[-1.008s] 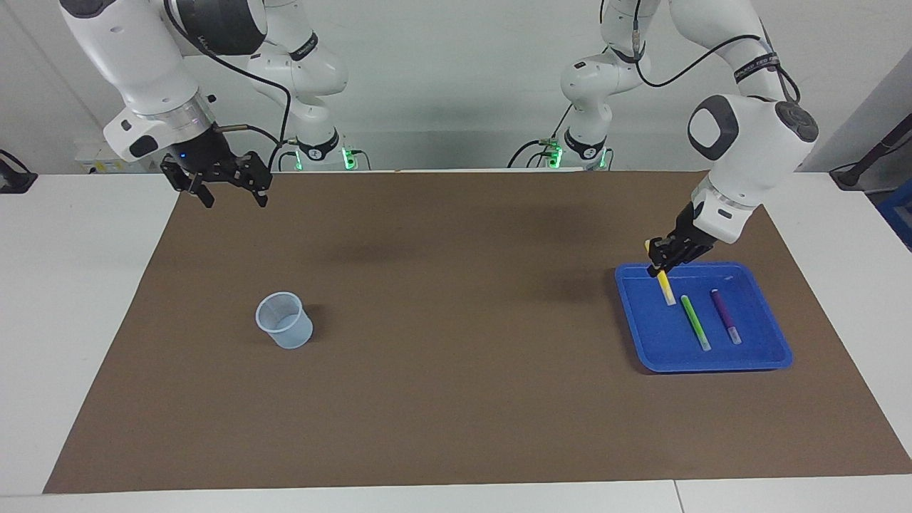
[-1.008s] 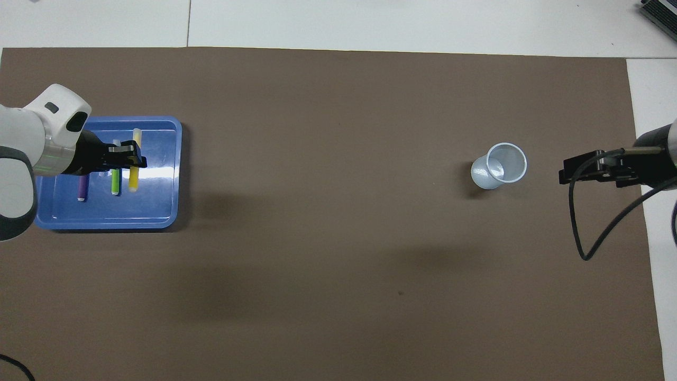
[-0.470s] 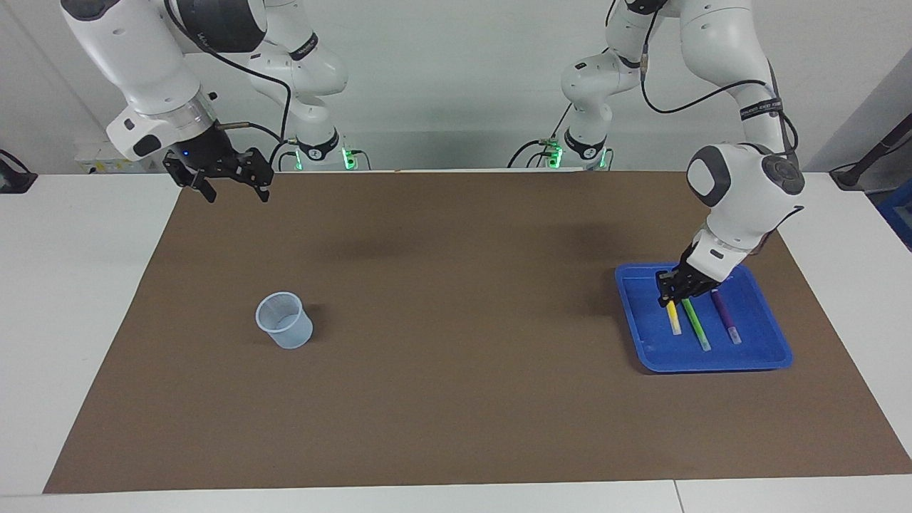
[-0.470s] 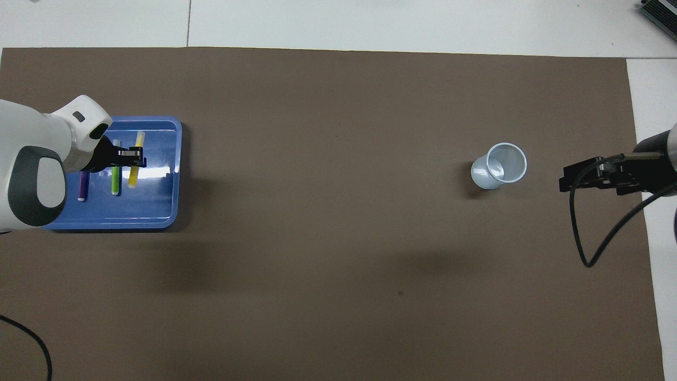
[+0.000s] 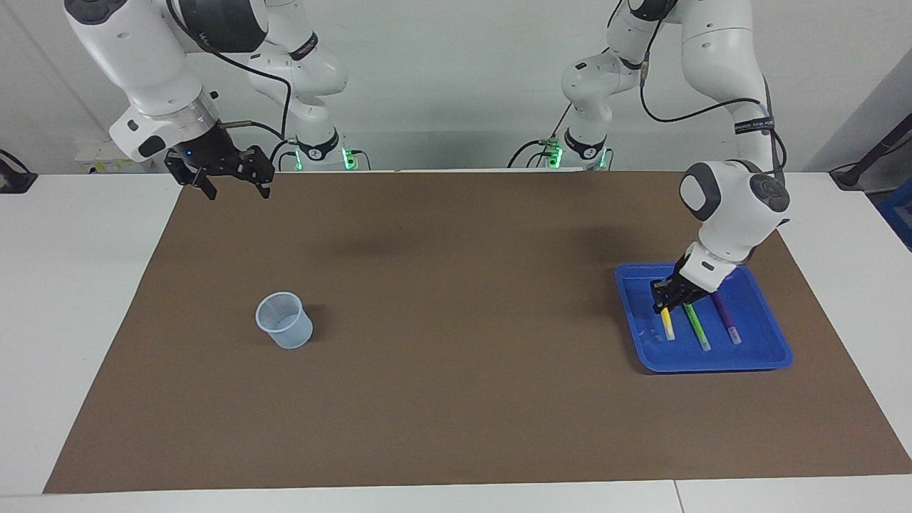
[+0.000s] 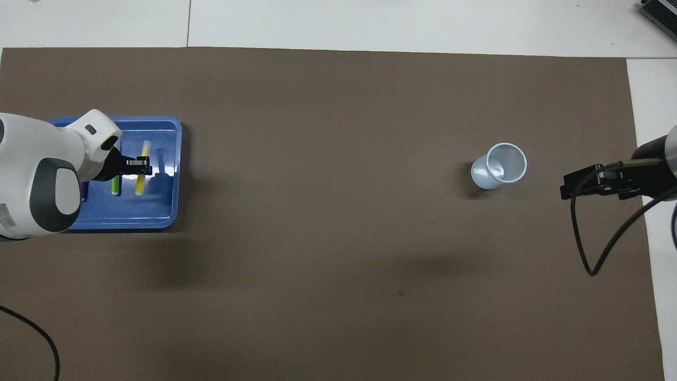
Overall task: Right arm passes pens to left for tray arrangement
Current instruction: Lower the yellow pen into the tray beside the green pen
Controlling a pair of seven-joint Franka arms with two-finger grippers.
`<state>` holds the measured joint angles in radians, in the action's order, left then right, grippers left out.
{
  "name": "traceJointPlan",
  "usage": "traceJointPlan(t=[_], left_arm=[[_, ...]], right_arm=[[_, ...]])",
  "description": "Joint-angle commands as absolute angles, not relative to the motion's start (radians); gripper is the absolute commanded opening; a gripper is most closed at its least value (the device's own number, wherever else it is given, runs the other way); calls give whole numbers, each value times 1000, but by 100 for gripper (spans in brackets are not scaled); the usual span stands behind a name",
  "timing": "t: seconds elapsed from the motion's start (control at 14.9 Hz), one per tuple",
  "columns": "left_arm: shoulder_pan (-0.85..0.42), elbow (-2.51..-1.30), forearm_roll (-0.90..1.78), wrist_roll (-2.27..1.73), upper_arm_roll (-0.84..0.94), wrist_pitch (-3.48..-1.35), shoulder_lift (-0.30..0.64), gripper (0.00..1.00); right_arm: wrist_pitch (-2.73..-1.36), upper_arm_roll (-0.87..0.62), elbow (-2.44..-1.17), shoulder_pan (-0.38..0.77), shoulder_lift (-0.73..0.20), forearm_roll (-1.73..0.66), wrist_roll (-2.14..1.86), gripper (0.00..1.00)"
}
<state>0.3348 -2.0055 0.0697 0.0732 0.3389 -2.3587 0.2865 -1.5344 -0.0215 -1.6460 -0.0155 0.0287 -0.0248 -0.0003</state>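
Observation:
The blue tray (image 5: 712, 365) (image 6: 158, 211) lies at the left arm's end of the table. In it, side by side, lie the green pen (image 5: 695, 326) (image 6: 115, 186) and the purple pen (image 5: 727, 319). My left gripper (image 5: 665, 301) (image 6: 140, 166) is low inside the tray, shut on the yellow pen (image 5: 668, 325) (image 6: 140, 180), which slants down beside the green one. In the overhead view the left arm hides the purple pen. My right gripper (image 5: 232, 187) (image 6: 597, 181) waits open and holds nothing, above the mat's edge at the right arm's end.
A small translucent cup (image 5: 285, 321) (image 6: 499, 165) stands upright on the brown mat (image 5: 456, 320) toward the right arm's end. A black cable (image 6: 597, 254) loops from the right wrist. White table surface borders the mat.
My left gripper has come down into the tray with the yellow pen, which now sits low beside the green one. The right gripper has drifted slightly at the same height.

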Motion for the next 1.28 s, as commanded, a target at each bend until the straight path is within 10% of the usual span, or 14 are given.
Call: traceJointPlan(t=[0.0, 0.87, 1.07, 1.21], left_arm=[[348, -2023, 51, 83, 344, -2407, 295, 0], [380, -2066, 35, 71, 339, -2513, 333, 5], [379, -2063, 35, 48, 339, -2511, 333, 38], [368, -2060, 35, -33, 339, -2503, 333, 100]], right_arm=[[-1526, -29, -1654, -28, 44, 2, -52, 100], [-1536, -31, -1654, -25, 44, 14, -60, 100], [-1536, -31, -1654, -25, 44, 14, -60, 100], [-1536, -31, -1654, -23, 44, 14, -60, 100]])
